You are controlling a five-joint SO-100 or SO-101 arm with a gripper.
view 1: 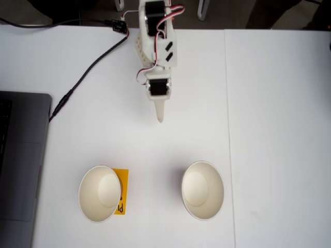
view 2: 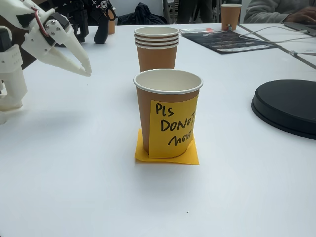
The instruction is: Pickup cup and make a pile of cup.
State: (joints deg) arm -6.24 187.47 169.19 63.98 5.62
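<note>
Hanging above the white table point(view 1: 269, 103), the gripper point(view 1: 160, 118) holds nothing, its pale plastic jaws pressed together to a point. Well ahead of its tip, off to the left in the top-down fixed view, stands the cup point(view 1: 100, 193), cream inside. The low fixed view shows its brown paper wall and handwritten yellow note point(view 2: 172, 127); a plain cup point(view 1: 202, 190) stands apart.

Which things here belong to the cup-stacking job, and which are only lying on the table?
For the job:
- cup with the yellow note
- the other cup, a stack in the side fixed view
- gripper

Just lying about:
- laptop
- black cable
- black round disc
- flat yellow note under the cup
- far cup
</note>
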